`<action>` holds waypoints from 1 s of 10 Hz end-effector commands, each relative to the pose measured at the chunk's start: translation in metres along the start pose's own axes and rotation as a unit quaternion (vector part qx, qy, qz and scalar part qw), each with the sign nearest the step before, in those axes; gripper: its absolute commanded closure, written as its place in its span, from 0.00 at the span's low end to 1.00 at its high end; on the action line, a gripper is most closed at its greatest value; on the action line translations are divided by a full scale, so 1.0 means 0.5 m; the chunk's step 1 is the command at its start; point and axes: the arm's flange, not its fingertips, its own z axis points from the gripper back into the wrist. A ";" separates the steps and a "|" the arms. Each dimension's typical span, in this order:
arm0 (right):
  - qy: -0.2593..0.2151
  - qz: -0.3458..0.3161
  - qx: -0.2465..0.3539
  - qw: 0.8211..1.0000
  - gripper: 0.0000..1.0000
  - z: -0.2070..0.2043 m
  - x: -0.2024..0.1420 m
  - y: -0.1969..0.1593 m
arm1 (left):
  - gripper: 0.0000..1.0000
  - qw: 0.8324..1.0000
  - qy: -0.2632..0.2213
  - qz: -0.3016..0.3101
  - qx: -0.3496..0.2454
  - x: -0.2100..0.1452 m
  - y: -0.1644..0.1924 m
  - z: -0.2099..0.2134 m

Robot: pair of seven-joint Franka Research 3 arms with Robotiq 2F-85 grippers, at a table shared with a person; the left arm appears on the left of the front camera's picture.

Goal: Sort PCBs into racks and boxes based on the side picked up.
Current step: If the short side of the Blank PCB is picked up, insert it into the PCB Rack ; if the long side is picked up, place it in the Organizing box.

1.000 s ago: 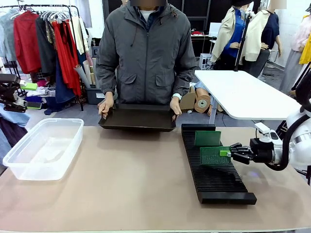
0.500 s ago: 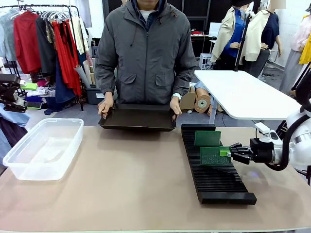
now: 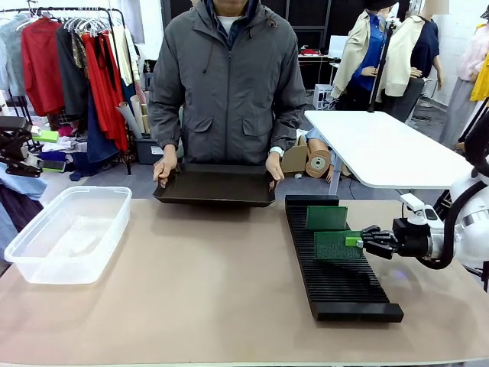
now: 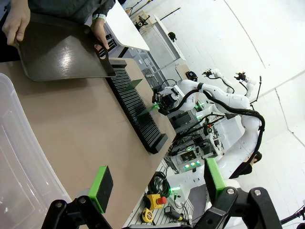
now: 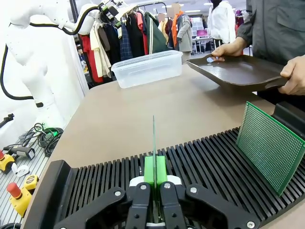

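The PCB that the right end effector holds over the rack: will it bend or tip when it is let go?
The PCB probably stays stiff: held by one edge in the right end effector, it shows as a straight thin line. It looks light, being so thin. Released, it may lean, as the other PCB stands tilted in the rack.

bench (image 3: 191,290): tan top | clear tub (image 3: 67,232) rested at left (near edge) | black rack (image 3: 336,267) lay at right

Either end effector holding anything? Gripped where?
Right end effector pinches a PCB by its edge, standing in the rack. Left end effector is open and holds nothing.
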 end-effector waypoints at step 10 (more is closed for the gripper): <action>-0.023 -0.017 0.013 1.000 1.00 -0.004 -0.008 -0.031 | 0.00 1.000 -0.002 0.004 -0.004 0.001 -0.005 0.001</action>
